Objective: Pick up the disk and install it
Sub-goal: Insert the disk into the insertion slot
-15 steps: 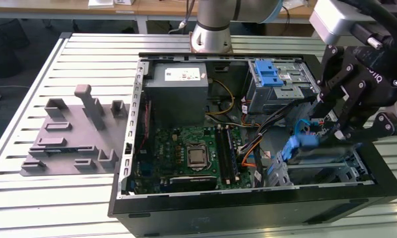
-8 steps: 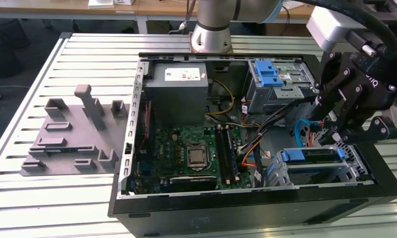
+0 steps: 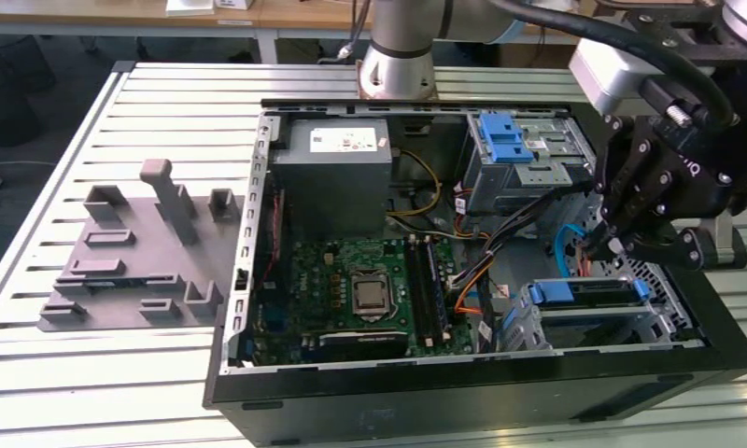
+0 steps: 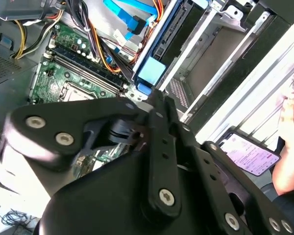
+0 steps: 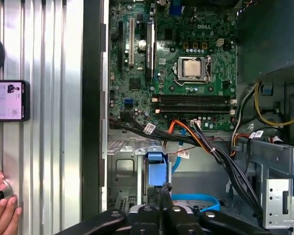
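The flat rectangular silver disk with blue plastic side rails (image 3: 585, 295) is sitting in a silver metal bay (image 3: 670, 322) inside the open black computer case (image 3: 473, 397), at the case's near corner on the exterior view's right. It seems to be standing on edge, with one blue rail facing up out of the bay and its long axis running along the case's near wall. The black pincer (image 3: 596, 250) is hanging just above it, so the disk is lying straight below the tips. In the first wrist view the fingertips (image 5: 164, 192) are pointing down just beside the blue tab at the rail's end; I cannot tell whether they are touching it. The fingers are slightly open and closing, with nothing between them. The case is resting on a slatted metal surface (image 3: 49, 392), toward its edge on the exterior view's right. A green motherboard (image 3: 348, 280) is covering the case's floor beside the bay.
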`<action>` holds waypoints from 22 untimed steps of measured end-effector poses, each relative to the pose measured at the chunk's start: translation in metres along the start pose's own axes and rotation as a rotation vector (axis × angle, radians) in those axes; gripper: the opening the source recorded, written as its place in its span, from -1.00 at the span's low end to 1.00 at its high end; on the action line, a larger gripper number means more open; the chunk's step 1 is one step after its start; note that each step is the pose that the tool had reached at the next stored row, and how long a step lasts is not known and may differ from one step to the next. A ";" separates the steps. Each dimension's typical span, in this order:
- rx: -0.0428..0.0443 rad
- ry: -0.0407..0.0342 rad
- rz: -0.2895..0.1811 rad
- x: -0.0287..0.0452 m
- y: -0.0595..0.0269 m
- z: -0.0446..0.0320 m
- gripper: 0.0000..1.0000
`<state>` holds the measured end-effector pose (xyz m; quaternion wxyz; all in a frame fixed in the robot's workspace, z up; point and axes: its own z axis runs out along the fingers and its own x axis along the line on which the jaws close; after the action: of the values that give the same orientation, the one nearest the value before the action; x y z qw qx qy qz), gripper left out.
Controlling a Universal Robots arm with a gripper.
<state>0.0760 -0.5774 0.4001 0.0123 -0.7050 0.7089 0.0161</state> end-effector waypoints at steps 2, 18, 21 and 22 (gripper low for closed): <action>0.0000 0.0001 0.000 0.0001 0.0000 0.0022 -0.75; 0.0000 0.0000 0.000 0.0005 -0.0001 0.0140 -0.79; 0.0000 0.0001 0.000 0.0006 -0.0001 0.0154 -0.79; 0.0000 0.0000 0.000 0.0006 -0.0001 0.0159 -0.79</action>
<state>0.0760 -0.5774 0.3842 0.0123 -0.7050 0.7089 0.0161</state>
